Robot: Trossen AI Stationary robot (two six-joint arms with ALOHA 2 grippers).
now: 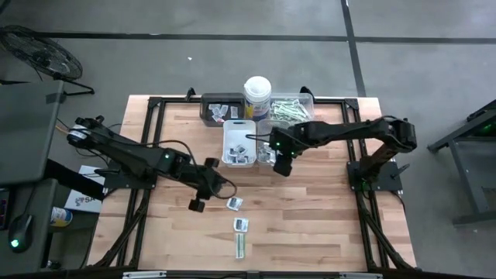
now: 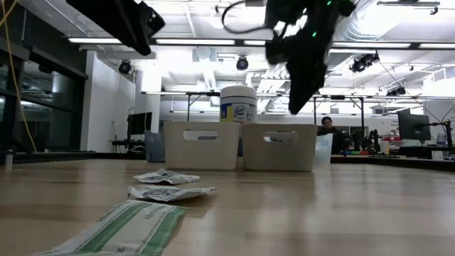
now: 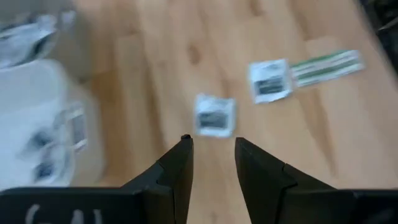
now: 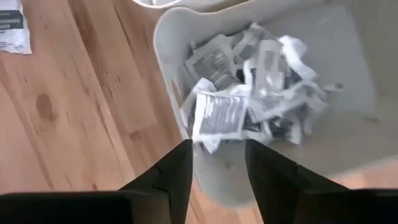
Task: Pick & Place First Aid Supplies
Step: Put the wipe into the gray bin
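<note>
A narrow green-and-white strip (image 2: 121, 229) lies nearest the low camera, flat and slightly creased on the pale wooden table (image 1: 325, 225); behind it lie two crinkled white square packets (image 2: 169, 192), apart from one another, and farther back two boxy pale bins (image 2: 240, 146) stand side by side, with a round white canister (image 1: 257, 96) behind them.

From above, the strip (image 1: 240, 246) sits near the table's front edge, one packet (image 1: 242, 225) just beyond it and another (image 1: 233, 203) beyond that.

The left gripper (image 1: 208, 186) hangs above the table just beside that farther packet, its two dark wedge-shaped fingers parted and holding nothing; in its wrist view the packet (image 3: 215, 115) lies flat just ahead of the fingertips (image 3: 184, 144), untouched.

The right gripper (image 1: 280, 160) hangs at the near rim of a grey bin (image 4: 348, 124); its fingers (image 4: 180, 163) stand apart and hold nothing; a loose heap of crumpled white packets with dark print (image 4: 255, 87) fills the bin just past the tips, and one packet (image 4: 217, 115) rests on the heap nearest them.
</note>
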